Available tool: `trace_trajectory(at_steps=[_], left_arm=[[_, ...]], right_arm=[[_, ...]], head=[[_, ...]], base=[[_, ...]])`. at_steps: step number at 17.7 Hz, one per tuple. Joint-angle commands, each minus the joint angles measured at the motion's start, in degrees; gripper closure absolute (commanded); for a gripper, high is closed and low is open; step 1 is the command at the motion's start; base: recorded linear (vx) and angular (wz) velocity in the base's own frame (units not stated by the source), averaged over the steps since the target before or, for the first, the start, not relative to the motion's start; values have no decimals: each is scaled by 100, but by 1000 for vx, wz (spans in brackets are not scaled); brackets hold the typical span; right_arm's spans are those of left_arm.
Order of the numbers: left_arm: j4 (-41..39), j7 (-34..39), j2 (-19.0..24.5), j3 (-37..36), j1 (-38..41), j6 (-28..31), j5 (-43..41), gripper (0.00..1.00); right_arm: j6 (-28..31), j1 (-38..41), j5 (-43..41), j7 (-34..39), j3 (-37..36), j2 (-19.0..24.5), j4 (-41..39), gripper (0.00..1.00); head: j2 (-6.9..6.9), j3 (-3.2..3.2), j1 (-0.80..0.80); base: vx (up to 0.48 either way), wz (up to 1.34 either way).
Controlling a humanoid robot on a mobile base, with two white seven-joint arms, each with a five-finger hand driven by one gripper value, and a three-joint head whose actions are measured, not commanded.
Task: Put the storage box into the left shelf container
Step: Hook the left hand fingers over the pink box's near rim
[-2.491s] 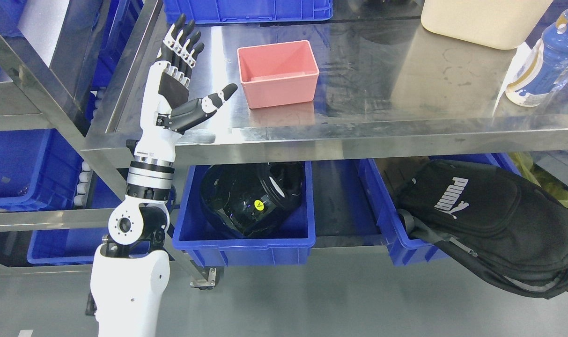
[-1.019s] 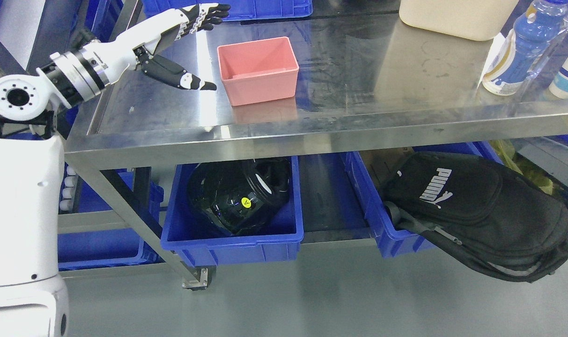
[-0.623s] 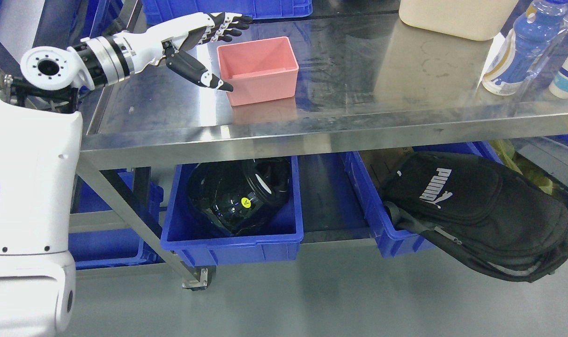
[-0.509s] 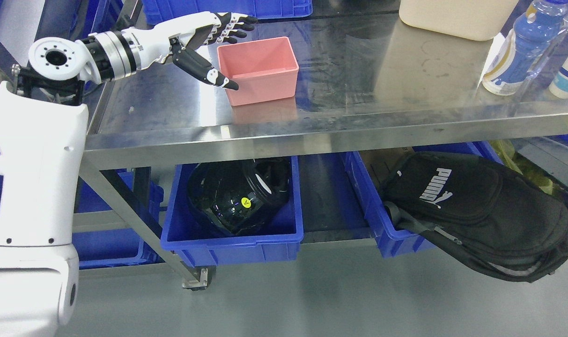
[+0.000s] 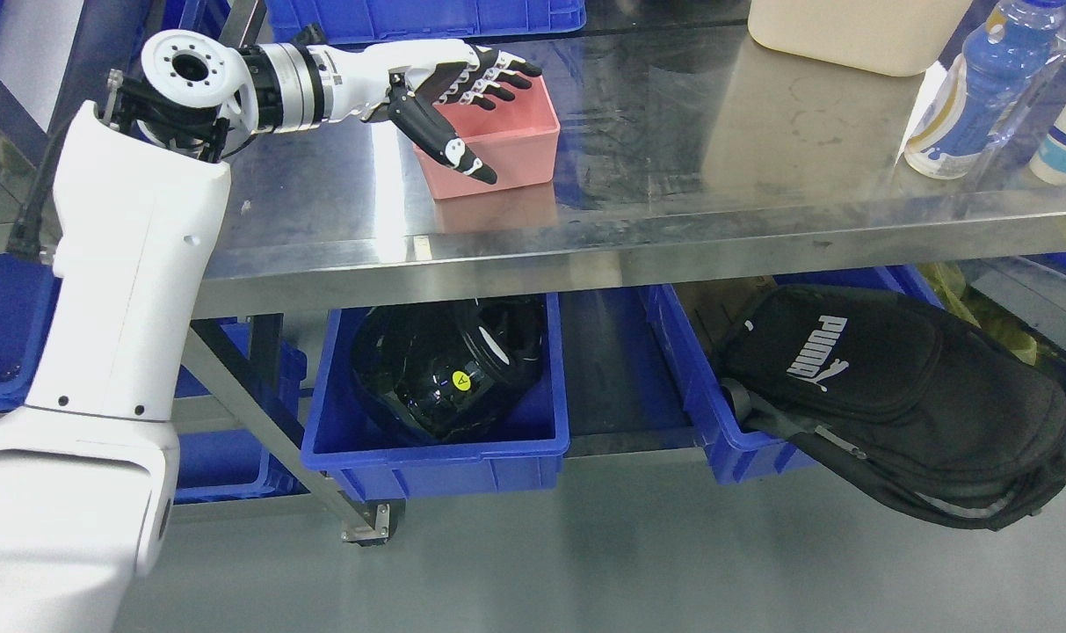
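A pink open-topped storage box (image 5: 517,149) stands on the steel table top (image 5: 673,149), left of its middle. My left hand (image 5: 480,114) reaches in from the left and straddles the box's near-left corner. Its four fingers (image 5: 497,81) stretch out over the box's open top, and the thumb (image 5: 449,145) hangs down along the outside of the front wall. The hand is open and spread, not closed on the box. A blue bin (image 5: 436,448) holding a black helmet (image 5: 445,365) sits on the shelf under the table's left part.
A second blue bin (image 5: 717,387) to the right carries a black bag (image 5: 893,396). On the table's far right stand a blue bottle (image 5: 981,88), a paper cup (image 5: 1064,132) and a cream tub (image 5: 858,31). More blue bins (image 5: 5,343) fill racks at left.
My left arm has swung right and forward; the hand went from beside the box's left wall to over its corner, fingers above the opening and thumb at the front. The box has not moved.
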Motion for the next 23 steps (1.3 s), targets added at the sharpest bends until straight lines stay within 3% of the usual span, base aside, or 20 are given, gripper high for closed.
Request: trace_trajectory(at_steps=[1,12,23], left_arm=[[827,-9,-246,-554,-181,8,-180,7],[1328,-36,-500,-589,-225,-28,-576,12],[1443,-27,-632,-563,-190,-282,-576,34]], right_arm=[[-4,44,-18,-3,0,-100,-100,0],[-4,44,-18,-3,0,-100,-100,0],[-4,44,-18,-3,0,-100,-100,0]], head=[[0,0,0],[0,0,0],[0,0,0]], base=[[0,0],[0,0],[0,22]])
